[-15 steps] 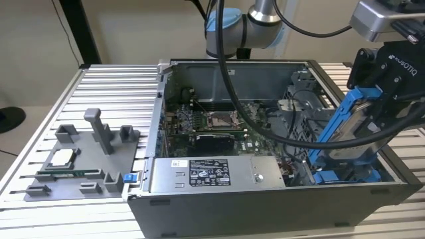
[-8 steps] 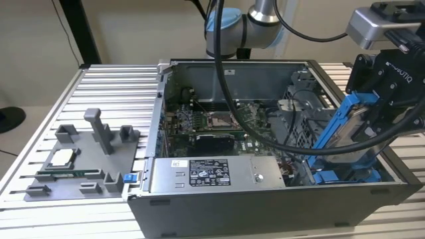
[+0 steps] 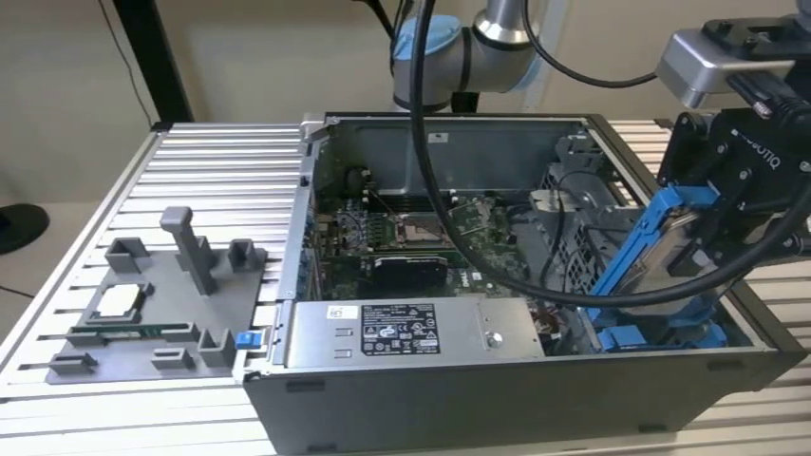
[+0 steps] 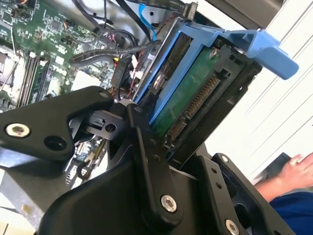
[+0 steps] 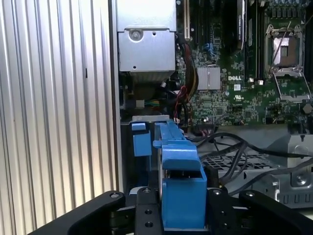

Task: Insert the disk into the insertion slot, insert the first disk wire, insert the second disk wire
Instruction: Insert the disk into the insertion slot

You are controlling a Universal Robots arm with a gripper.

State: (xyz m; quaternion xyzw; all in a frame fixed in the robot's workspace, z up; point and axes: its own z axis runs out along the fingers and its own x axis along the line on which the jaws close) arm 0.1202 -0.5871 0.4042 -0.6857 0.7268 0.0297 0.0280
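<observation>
My gripper (image 3: 705,220) is shut on the disk (image 3: 640,249), a drive in a bright blue carrier. I hold it tilted over the exterior view's right end of the open computer case. In the second wrist view the disk's green underside (image 4: 188,100) and connector sit between the black fingers (image 4: 146,147). The blue carrier (image 5: 182,178) rises from the gripper (image 5: 182,215) in the first wrist view. The insertion slot (image 3: 659,334), grey metal with blue fittings (image 5: 141,139), lies just below the disk's lower end. Loose cables (image 5: 230,147) lie beside it; I cannot tell which are the disk wires.
A grey labelled power-supply box (image 3: 405,332) fills the case's near side, with the motherboard (image 3: 419,237) behind it. A perforated cage (image 5: 266,164) adjoins the slot. A grey fixture with small parts (image 3: 152,313) stands on the ribbed table. A person's hand (image 4: 299,166) rests nearby.
</observation>
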